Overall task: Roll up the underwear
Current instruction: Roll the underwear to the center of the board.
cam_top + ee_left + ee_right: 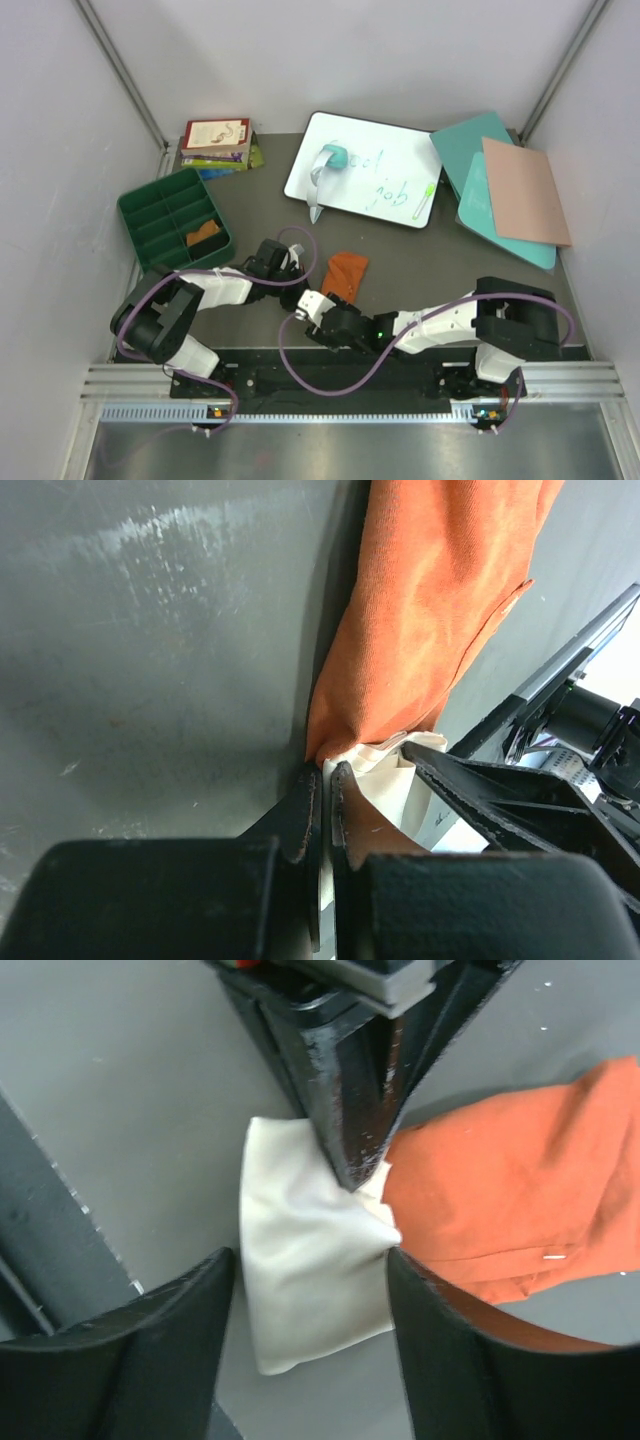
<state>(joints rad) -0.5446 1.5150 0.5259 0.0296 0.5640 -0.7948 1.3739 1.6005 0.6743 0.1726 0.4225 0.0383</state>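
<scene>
The rust-orange underwear (347,270) lies flat on the dark table, its cream waistband (312,299) turned toward the arms. My left gripper (325,780) is shut on the waistband's edge, where the cream band (395,770) meets the orange cloth (430,610). In the right wrist view the left gripper's fingers (350,1110) come down from above onto that seam. My right gripper (310,1257) is open and straddles the waistband (300,1290). Its right-hand finger touches the fold beside the orange cloth (510,1200).
A green compartment tray (150,205) at the left holds a tan-orange cloth bundle (203,234). Books (215,142) lie at the back left. A whiteboard (385,190) carries a teal object (330,160) and a green marker (425,202). Teal and pink boards (510,190) lie at the back right.
</scene>
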